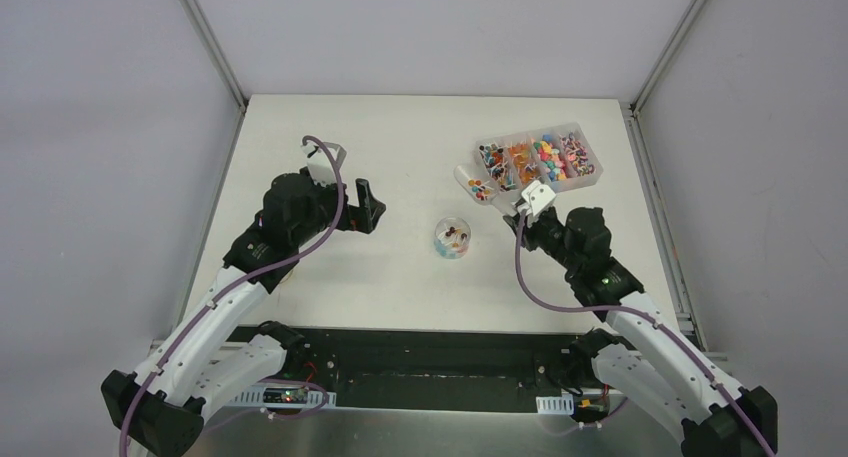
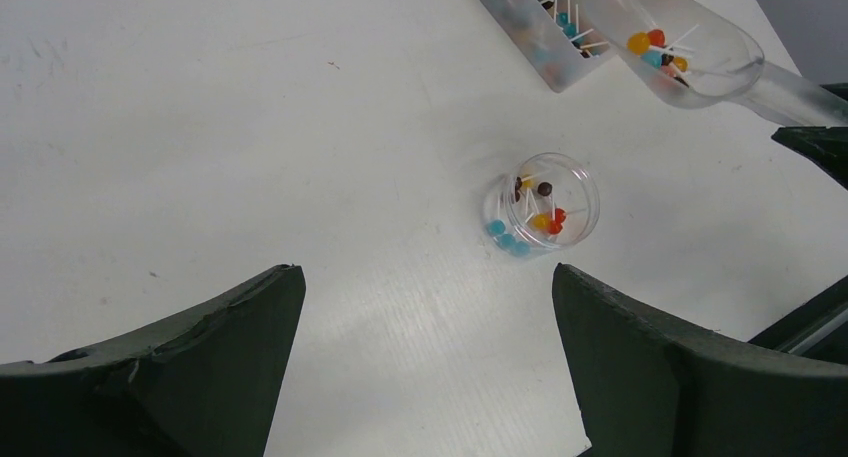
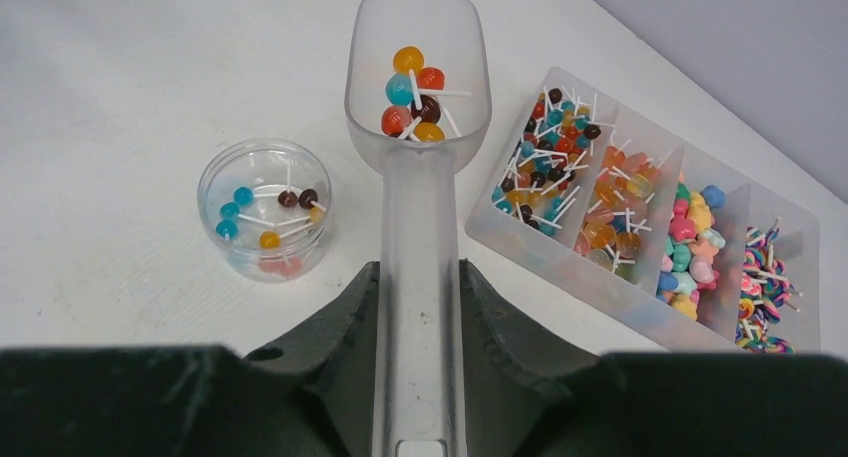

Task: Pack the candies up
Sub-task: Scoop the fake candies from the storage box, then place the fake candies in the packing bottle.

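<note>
Candies: sat in 3 places. Held the left gripper spread and bare above the table, well apart from the jar. Showed only a thin layer in that jar, steadied by nothing. Pinched the scoop by its handle in the right gripper, about 6 pieces loaded, bowl beside the tray holding the bulk. Risked spilling pieces onto the table through an early tilt, or toppling the probably light jar with the scoop's lip.
</note>
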`<state>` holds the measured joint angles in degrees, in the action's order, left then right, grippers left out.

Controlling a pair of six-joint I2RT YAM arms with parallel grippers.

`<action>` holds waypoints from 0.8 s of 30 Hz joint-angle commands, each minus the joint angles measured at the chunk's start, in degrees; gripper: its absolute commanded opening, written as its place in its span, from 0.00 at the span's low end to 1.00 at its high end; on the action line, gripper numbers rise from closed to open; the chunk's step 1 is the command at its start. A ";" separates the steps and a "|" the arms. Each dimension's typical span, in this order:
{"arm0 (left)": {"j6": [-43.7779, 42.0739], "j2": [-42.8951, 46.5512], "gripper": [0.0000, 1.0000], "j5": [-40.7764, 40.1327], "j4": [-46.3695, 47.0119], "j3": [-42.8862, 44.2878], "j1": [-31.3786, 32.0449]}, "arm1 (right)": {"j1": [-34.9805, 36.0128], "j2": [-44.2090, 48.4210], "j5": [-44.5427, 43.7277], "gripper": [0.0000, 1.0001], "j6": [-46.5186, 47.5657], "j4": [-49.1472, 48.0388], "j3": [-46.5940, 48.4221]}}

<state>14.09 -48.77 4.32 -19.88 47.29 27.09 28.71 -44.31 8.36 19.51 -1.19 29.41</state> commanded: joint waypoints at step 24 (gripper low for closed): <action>-0.46 1.92 0.99 -0.63 1.25 0.09 0.64 | 1.94 3.36 10.51 0.00 24.36 32.72 11.83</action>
<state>14.11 -48.05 3.97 -19.97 47.29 27.09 30.06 -41.25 17.47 40.49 28.58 38.28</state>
